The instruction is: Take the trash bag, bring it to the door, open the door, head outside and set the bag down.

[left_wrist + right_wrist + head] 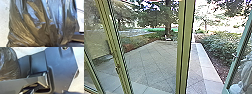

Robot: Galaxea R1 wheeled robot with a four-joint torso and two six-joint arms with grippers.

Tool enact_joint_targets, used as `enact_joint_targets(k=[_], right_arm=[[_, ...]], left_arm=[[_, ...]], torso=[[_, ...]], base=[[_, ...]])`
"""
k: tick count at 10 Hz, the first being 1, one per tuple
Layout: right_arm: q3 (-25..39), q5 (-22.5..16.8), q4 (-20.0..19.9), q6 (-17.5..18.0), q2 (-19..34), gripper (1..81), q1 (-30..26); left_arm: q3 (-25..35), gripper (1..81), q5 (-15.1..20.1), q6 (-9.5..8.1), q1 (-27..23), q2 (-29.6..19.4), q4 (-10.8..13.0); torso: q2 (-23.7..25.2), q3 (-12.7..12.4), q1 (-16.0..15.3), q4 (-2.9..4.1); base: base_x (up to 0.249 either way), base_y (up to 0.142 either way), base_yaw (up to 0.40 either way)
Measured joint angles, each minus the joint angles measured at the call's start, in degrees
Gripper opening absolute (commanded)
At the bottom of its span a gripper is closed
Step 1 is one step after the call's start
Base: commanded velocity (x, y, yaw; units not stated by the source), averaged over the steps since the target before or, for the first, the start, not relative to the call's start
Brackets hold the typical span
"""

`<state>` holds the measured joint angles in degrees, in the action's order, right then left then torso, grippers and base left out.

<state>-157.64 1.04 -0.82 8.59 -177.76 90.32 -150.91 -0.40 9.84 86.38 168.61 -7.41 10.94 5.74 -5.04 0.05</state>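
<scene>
Your left gripper (56,45) is right at the gathered folds of the trash bag (41,25); you can't tell its opening or grip from this. Same for your right gripper (48,92): opening and hold unclear, bag near it. Ahead of both: glass-panel frame (184,50), then paving (151,62), shrubs (224,45) and a tree (167,25) farther out.
</scene>
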Motion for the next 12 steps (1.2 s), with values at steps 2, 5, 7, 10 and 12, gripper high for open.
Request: enact_joint_targets(k=[2,5,7,10,12], right_arm=[[0.00,0.00,0.00,0.00,0.00,81.1,0.00],[-0.06,0.01,0.07,0.09,-0.07,81.1,0.02],[-0.11,0.00,0.09,0.22,-0.07,81.1,0.04],[-0.13,0.00,0.09,0.22,-0.10,81.1,0.15],[-0.13,0.00,0.07,0.24,-0.11,81.1,0.15]], left_arm=[[0.00,1.0,0.00,0.00,0.00,0.00,0.02],[0.02,1.0,0.48,0.00,0.09,0.11,0.02],[0.00,1.0,-0.06,-0.02,-0.61,0.13,0.00],[-0.02,1.0,0.20,0.00,-0.26,0.11,-0.02],[-0.04,1.0,0.16,0.00,-0.41,0.11,-0.02]], torso=[[0.00,0.00,0.00,0.00],[0.00,0.00,0.00,0.00],[0.02,-0.02,0.00,0.00],[0.02,0.00,0.00,0.00],[0.02,0.00,0.00,0.00]], base=[[0.000,0.000,-0.169],[0.000,0.000,-0.201],[0.000,0.000,-0.205],[0.000,0.000,-0.212],[0.000,0.000,-0.198]])
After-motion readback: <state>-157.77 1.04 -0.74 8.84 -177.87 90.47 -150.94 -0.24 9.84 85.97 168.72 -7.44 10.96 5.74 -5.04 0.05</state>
